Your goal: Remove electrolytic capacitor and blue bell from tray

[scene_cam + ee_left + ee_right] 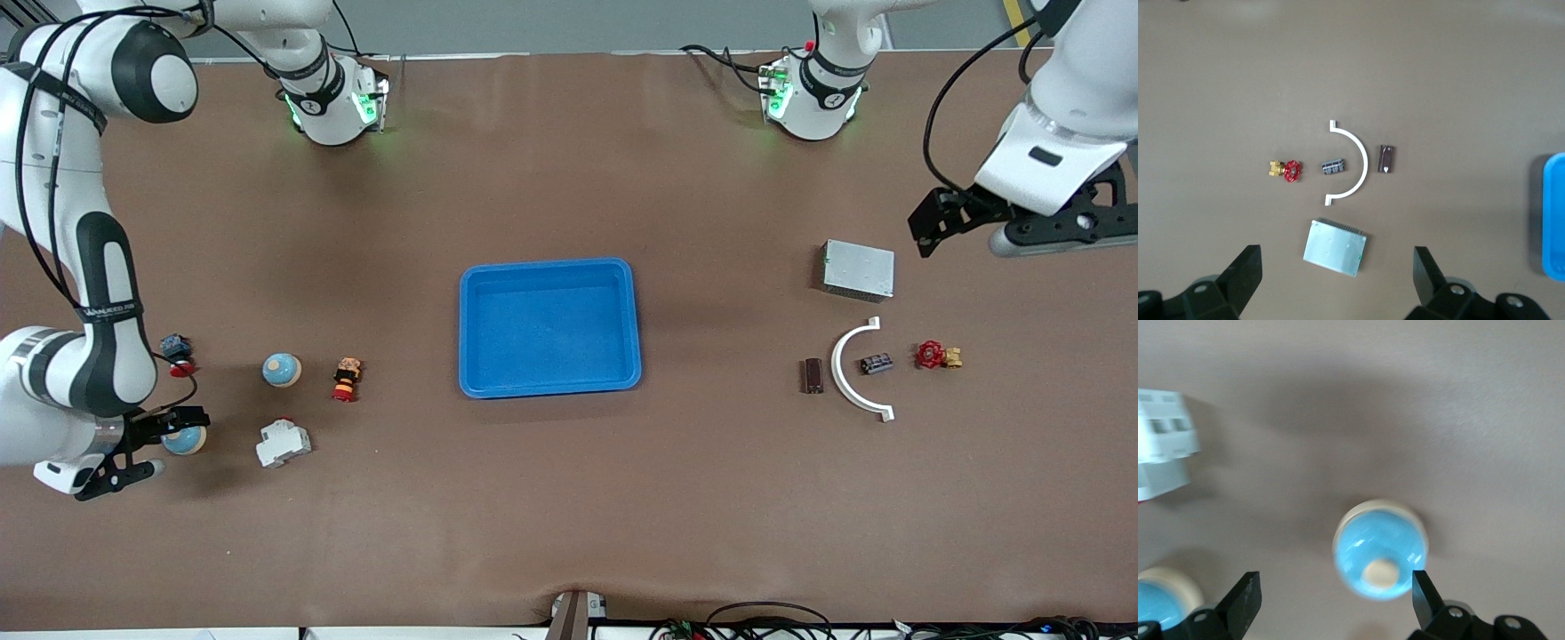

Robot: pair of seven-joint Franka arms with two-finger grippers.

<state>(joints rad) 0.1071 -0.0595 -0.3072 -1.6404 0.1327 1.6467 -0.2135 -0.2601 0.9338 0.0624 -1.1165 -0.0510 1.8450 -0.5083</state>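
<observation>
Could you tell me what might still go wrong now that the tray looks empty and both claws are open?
1. The right claw hangs open just above a blue bell on the table; lifting carelessly could nudge it, and it may roll toward the white breaker beside it.
2. Two blue bells lie at that end; the second blue bell could be mistaken for it.
3. The left claw is over the grey box; descending would strike it.

Both Franka arms are glossy white with dark grey joint bands and black cables looped along their links. Green lights glow on their round white bases. The left gripper (1022,227) and right gripper (133,449) have black fingers on black mounts.
</observation>
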